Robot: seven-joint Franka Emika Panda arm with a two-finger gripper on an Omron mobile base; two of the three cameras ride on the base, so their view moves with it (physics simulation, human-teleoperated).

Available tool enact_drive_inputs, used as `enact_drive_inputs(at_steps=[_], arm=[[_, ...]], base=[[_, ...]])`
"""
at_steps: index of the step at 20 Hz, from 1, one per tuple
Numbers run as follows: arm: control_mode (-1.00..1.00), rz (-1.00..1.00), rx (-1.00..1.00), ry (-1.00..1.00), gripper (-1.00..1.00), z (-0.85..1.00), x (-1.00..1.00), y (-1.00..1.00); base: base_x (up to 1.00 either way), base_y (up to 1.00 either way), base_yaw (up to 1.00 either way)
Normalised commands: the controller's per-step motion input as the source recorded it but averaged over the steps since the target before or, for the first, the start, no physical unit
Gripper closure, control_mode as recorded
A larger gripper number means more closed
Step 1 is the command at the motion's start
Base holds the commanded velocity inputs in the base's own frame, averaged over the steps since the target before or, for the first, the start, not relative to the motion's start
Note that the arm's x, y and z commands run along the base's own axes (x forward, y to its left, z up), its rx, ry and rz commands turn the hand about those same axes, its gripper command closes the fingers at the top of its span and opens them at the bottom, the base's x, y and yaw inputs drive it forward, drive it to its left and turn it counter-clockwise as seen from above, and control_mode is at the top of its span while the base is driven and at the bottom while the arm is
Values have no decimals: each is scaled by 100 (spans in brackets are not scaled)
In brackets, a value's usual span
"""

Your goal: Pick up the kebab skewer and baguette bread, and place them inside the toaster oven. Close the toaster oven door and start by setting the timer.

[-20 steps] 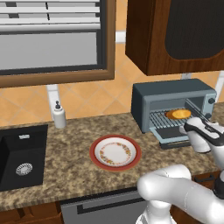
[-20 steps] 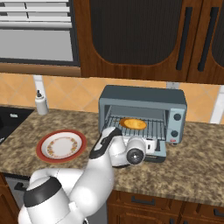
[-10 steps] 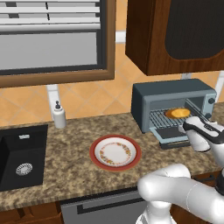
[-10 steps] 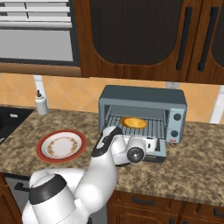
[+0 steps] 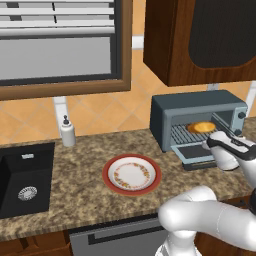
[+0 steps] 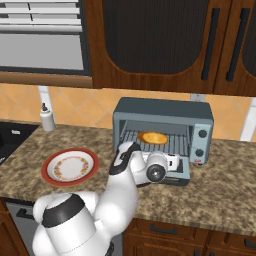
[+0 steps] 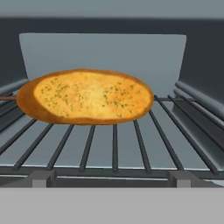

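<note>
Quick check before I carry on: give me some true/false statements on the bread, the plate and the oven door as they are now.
1. The baguette bread lies on the wire rack inside the toaster oven. True.
2. The toaster oven door is shut. False: it hangs open, folded down in front.
3. The plate holds the bread. False: the bread is in the oven.
4. A soap bottle stands by the sink. True.

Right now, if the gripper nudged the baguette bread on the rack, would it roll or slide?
The baguette bread looks flat and oval, so it would probably slide rather than roll. The wire rack bars run front to back, likely letting it skid deeper.
</note>
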Motion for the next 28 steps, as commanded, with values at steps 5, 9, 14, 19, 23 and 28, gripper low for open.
enact_drive_inputs(at_steps=[5,9,14,19,23,28], arm=[[-100,0,0,0,-100,0,19,0],[-100,0,0,0,-100,0,20,0],[-100,0,0,0,-100,0,20,0],[-100,0,0,0,-100,0,21,0],[-100,0,0,0,-100,0,23,0],[-100,0,0,0,-100,0,24,0]], base=[[0,0,0],[0,0,0],[0,0,0],[0,0,0],[0,0,0],[0,0,0]])
